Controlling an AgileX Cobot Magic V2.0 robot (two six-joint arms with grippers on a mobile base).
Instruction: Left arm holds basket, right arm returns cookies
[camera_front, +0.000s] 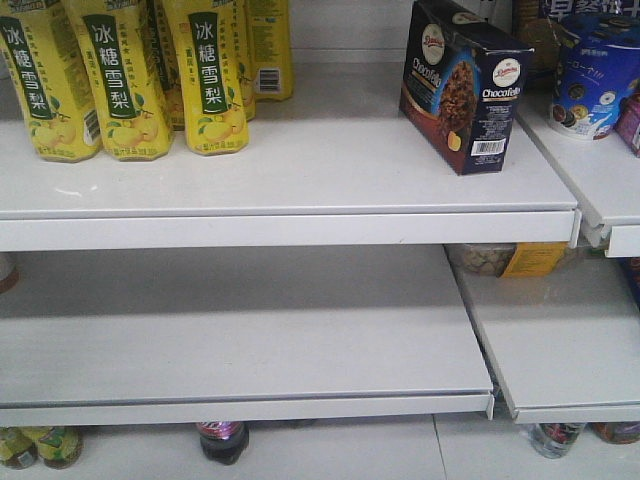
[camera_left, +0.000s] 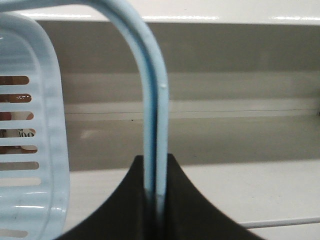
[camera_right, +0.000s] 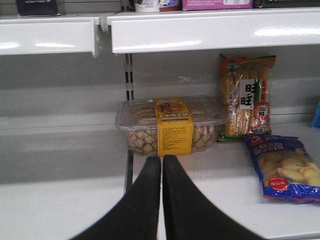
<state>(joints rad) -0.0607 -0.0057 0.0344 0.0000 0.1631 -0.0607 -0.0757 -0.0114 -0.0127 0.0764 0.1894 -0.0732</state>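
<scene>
Cookies: the cookies (camera_front: 462, 85) stand upright on the top shelf (camera_front: 300, 170), near its right edge, turned at an angle, a round blue tub (camera_front: 595, 75) just beside.
Right gripper (camera_right: 161, 165): fingers pressed together, empty, facing the shelf below; only the carton's bottom edge is in its view.
Left gripper (camera_left: 156, 200): clamped on the basket (camera_left: 30, 150) handle.
Risk: probably a swinging basket if that thin handle slips.

White metal store shelves (camera_front: 300, 170) in tiers, glossy under overhead light.
</scene>
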